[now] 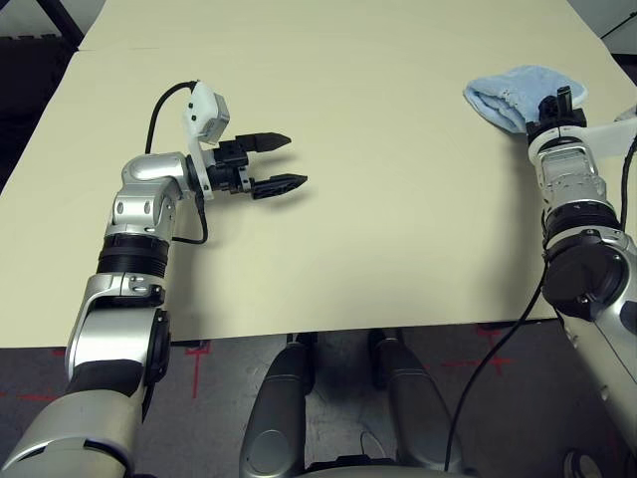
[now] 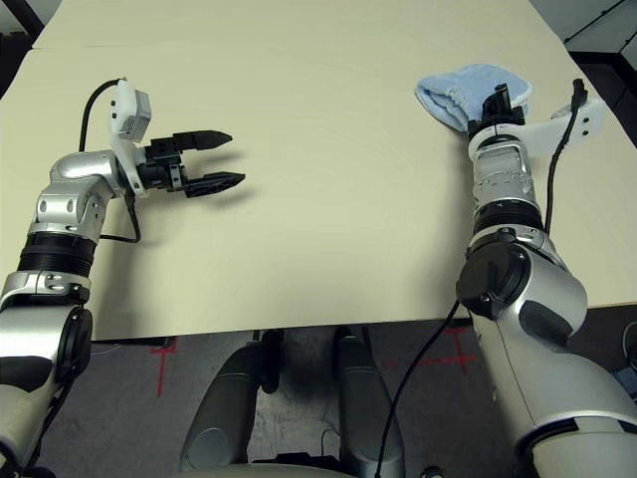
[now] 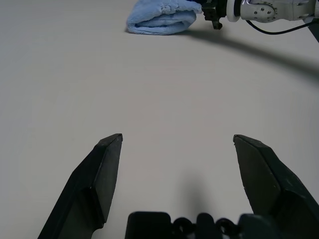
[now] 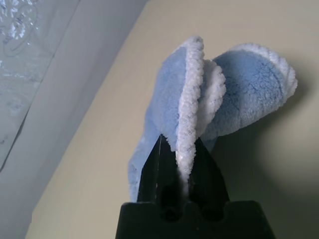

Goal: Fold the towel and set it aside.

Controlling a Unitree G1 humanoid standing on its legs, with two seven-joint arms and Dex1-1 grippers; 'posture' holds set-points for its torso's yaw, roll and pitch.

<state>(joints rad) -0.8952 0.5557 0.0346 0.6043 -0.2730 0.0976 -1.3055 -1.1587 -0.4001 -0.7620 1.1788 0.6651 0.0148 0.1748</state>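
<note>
From the head camera's left eye, a broad cream surface (image 1: 378, 199) runs from the top of the frame down past the middle, bare and matte. Dark grey floor (image 1: 219, 383) with red tape crosses shows below its near edge, and black flooring sits in the upper left corner. The left gripper (image 1: 284, 161) hovers left of centre, jaws spread wide and grasping nothing. At the upper right, the towel (image 1: 513, 90) lies bunched in a light-blue mound near the surface's right edge, with the right gripper (image 1: 554, 107) at its near side.

The right eye gives the same layout, with a dark strip of room beyond the surface's upper right corner.

In the left wrist view, pale surface stretches away between the two black fingers (image 3: 94, 184), which stand well apart; the towel sits folded over at the top centre, the other arm's jaws touching its right end.

In the right wrist view, the jaws pinch the towel's white stitched edge between them, the blue terry rising in the middle. A grey wall and clear plastic sheeting occupy the upper left.
</note>
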